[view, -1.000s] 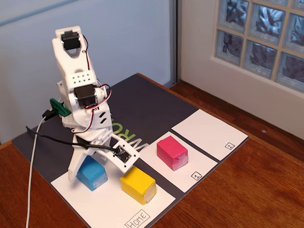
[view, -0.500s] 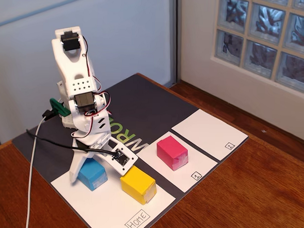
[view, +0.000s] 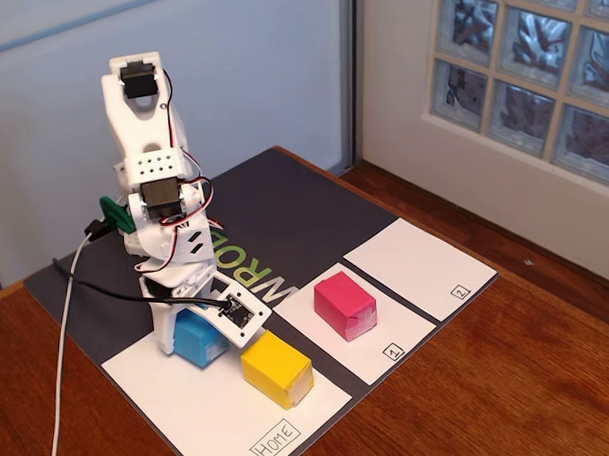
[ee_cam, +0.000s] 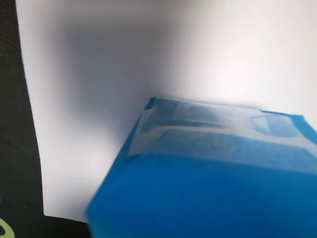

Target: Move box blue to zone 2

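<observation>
Claw (view: 186,336) over box blue (view: 202,343), taped end (ee_cam: 218,126) in both views

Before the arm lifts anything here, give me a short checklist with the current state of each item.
1. Tool over the blue box, not the yellow block or pink block: ok.
2. Tool closed on the box: ok.
3. Box sitting on the Home sheet: ok, as far as the fixed view shows.
4. Zone 2 free of objects: ok.
5. Pink block on the sheet marked 1, beside the likely path: ok, but watch clearance.
</observation>
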Motion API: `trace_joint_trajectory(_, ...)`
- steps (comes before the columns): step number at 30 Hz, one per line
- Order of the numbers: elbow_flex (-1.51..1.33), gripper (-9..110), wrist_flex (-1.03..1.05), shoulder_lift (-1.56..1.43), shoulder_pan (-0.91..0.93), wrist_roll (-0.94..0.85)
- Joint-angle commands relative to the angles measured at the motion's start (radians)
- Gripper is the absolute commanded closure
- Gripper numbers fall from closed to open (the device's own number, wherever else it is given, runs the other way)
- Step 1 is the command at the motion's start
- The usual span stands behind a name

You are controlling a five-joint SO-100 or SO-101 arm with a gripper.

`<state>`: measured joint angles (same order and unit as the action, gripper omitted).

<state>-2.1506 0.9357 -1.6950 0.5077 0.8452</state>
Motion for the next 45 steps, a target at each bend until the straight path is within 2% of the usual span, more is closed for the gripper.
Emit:
trace_joint_trajectory(1,0.052,102,0.046,-0.071,0.000,-0.008)
trace_joint_trajectory(14,0.127,102,0.242,-0.253,0.009,0.066)
trace_joint_trajectory(25,0.137,102,0.483,-0.466,-0.075,0.249)
trace_joint_trajectory(32,0.137,102,0.597,-0.598,-0.245,0.469)
trace_joint_trajectory(37,0.137,102,0.641,-0.657,-0.431,0.650)
trace_joint_trajectory(45,0.161,102,0.666,-0.584,-0.746,0.931)
